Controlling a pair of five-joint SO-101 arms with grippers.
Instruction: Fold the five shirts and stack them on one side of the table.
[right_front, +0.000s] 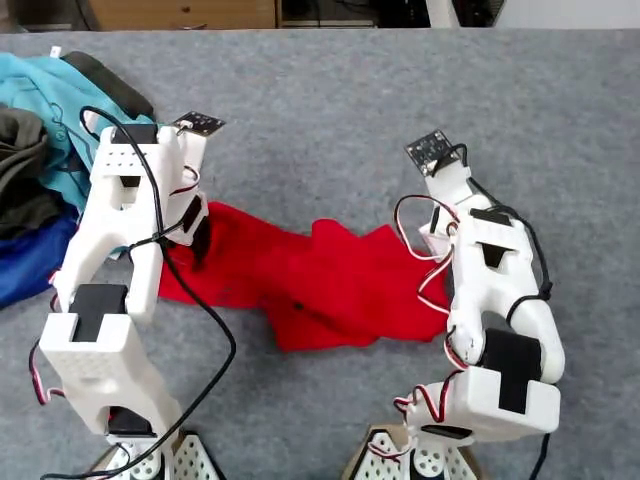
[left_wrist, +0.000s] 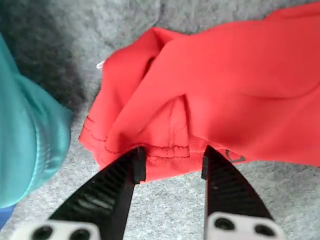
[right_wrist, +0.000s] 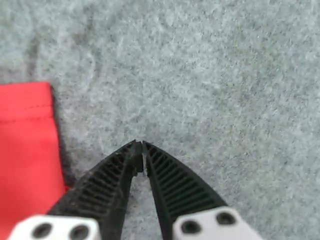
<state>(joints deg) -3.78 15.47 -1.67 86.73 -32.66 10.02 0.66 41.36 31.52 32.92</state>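
A crumpled red shirt (right_front: 310, 285) lies across the middle of the grey felt table (right_front: 330, 110). My left gripper (left_wrist: 172, 162) is open at the shirt's left end, its two black fingers set either side of the stitched hem of the red shirt (left_wrist: 225, 85). In the high view the left gripper (right_front: 196, 235) sits low over that end. My right gripper (right_wrist: 141, 152) is shut with nothing in it, just above bare felt beside a straight edge of the red shirt (right_wrist: 25, 150). From above, the right gripper (right_front: 436, 228) stands at the shirt's right end.
A heap of unfolded shirts lies at the table's left edge: a teal one (right_front: 40, 90), a dark grey one (right_front: 20, 170) and a blue one (right_front: 25, 262). The teal shirt (left_wrist: 27, 145) lies close beside the left gripper. Bare felt stretches behind and right of the arms.
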